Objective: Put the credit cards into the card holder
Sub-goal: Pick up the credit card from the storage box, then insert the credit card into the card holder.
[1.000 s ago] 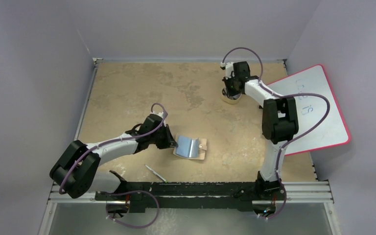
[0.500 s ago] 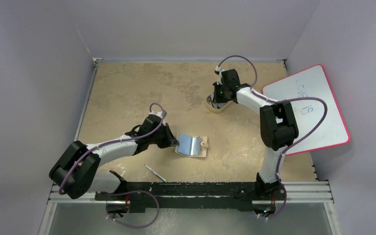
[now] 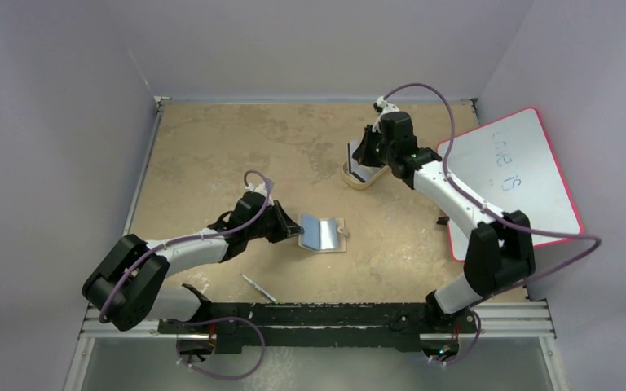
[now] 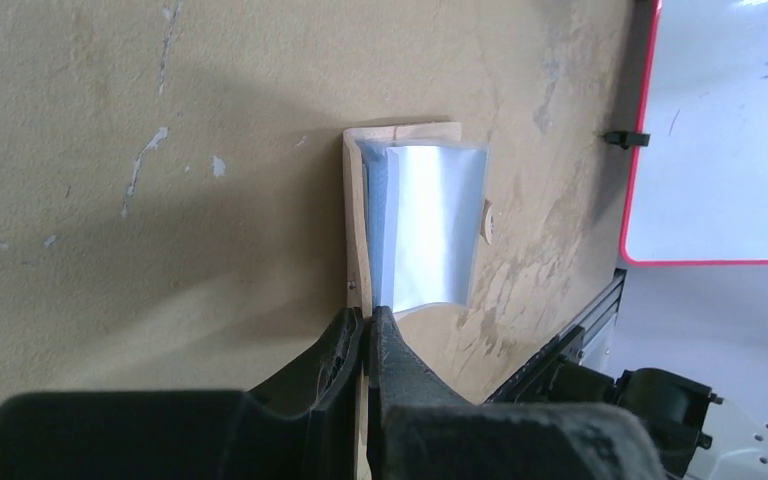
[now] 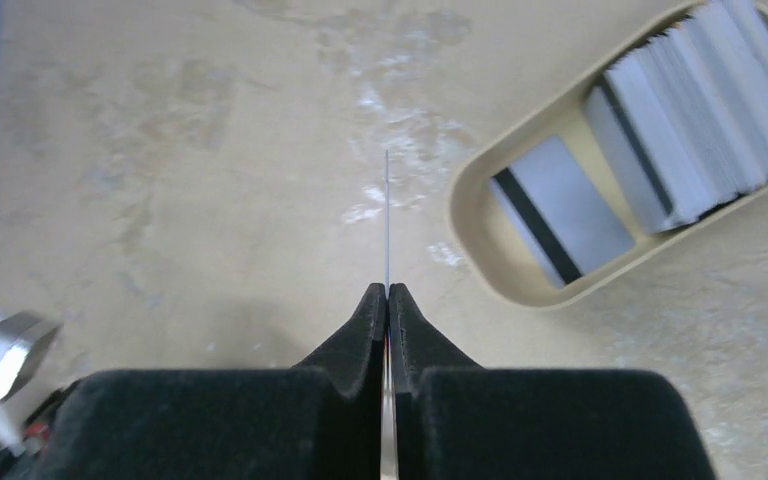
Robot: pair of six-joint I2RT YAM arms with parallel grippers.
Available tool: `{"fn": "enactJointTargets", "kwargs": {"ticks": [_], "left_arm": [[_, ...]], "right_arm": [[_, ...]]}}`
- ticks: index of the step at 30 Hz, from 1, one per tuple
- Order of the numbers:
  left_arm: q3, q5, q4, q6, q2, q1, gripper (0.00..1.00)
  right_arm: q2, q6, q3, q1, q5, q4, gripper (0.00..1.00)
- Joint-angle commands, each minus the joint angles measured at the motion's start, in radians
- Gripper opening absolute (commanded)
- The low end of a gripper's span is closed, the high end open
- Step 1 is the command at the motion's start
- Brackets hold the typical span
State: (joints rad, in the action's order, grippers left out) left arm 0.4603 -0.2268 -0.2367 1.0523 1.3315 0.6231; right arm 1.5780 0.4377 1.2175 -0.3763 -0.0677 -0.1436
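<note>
The tan card holder (image 3: pixel 326 234) lies open in mid-table with its blue-grey pockets up. It also shows in the left wrist view (image 4: pixel 422 225). My left gripper (image 3: pixel 295 230) is shut on its left edge, the fingertips (image 4: pixel 368 318) pinching the tan flap. My right gripper (image 3: pixel 367 153) is shut on one credit card, seen edge-on (image 5: pixel 387 215), and holds it above the table just left of the beige oval tray (image 5: pixel 480 175). More credit cards (image 5: pixel 695 100) stand stacked in the tray, and one (image 5: pixel 560 210) lies flat in it.
A pink-edged whiteboard (image 3: pixel 522 179) lies at the right, over the table edge. A small black clip (image 3: pixel 442 220) sits by its left edge. A thin pen-like stick (image 3: pixel 258 287) lies near the front rail. Grey walls enclose the table.
My right gripper has risen from the tray with a card and its elbow has swung out to the right. The left gripper has nudged the card holder slightly right and raised its left edge.
</note>
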Motion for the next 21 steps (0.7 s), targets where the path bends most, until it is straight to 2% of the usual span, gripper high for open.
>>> {"fn": "enactJointTargets", "kwargs": {"ticks": [1, 6, 11, 15, 21], "left_arm": [[-0.011, 0.034, -0.148, 0.047, 0.009, -0.001, 0.0], [-0.049, 0.078, -0.214, 0.083, 0.004, 0.0, 0.0], [-0.058, 0.109, -0.181, 0.058, 0.018, 0.0, 0.0], [-0.08, 0.126, -0.159, 0.047, 0.035, 0.0, 0.03], [-0.097, 0.129, -0.129, 0.016, 0.033, -0.001, 0.11]], "right_arm": [[-0.105, 0.083, -0.068, -0.075, -0.005, 0.057, 0.0], [-0.176, 0.173, -0.173, -0.214, -0.02, 0.151, 0.0], [-0.203, 0.272, -0.305, -0.325, -0.006, 0.284, 0.0], [-0.169, 0.293, -0.368, -0.383, -0.003, 0.362, 0.0], [-0.126, 0.262, -0.455, -0.39, -0.024, 0.404, 0.0]]}}
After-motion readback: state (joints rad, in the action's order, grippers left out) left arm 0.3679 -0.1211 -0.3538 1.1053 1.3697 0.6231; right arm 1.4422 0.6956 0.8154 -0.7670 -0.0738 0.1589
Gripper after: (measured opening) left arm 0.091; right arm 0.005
